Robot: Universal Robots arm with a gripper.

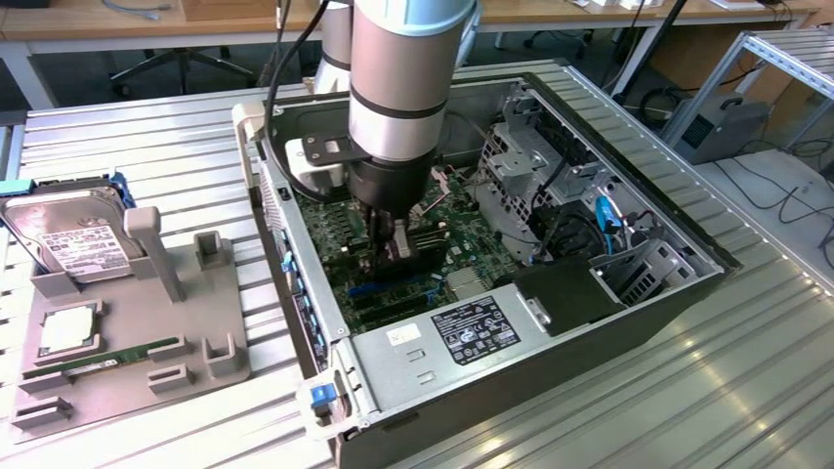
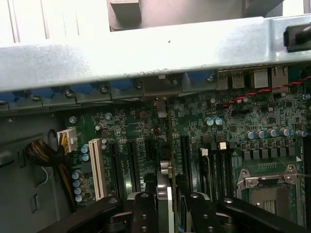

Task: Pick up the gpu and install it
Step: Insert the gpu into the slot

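a: what was the biggest thing in the scene?

b: a ribbed metal desk (image 1: 156, 147) carried an open computer case (image 1: 651, 293) lying on its side, with the green motherboard (image 1: 450, 220) facing up inside it. the silver and grey robot arm (image 1: 397, 88) reached straight down into the case from above.

a: what else sat inside the case?

b: a power supply (image 1: 450, 347) with a black label lay at the near end, and a metal drive cage (image 1: 521, 166) stood toward the exterior view's right.

a: and outside the case?

b: toward the exterior view's left, a grey parts holder (image 1: 144, 342) rested on the desk. a silver hard drive (image 1: 72, 239) with a white label leaned in it, a square processor (image 1: 68, 332) lay flat below that, and a narrow green memory stick (image 1: 124, 354) lay beside the processor.

a: where was the gpu?

b: the gpu (image 1: 414, 244) stood on edge over the motherboard, inside the case, directly under the arm. in the wrist view it appeared edge-on as a thin strip (image 2: 164, 167) lined up with the black expansion slots (image 2: 133, 167), next to a white slot (image 2: 97, 167).

a: how was the gripper?

b: the gripper (image 1: 391, 244) was clamped on the gpu, its black fingers (image 2: 142, 208) pressing the card from both sides.
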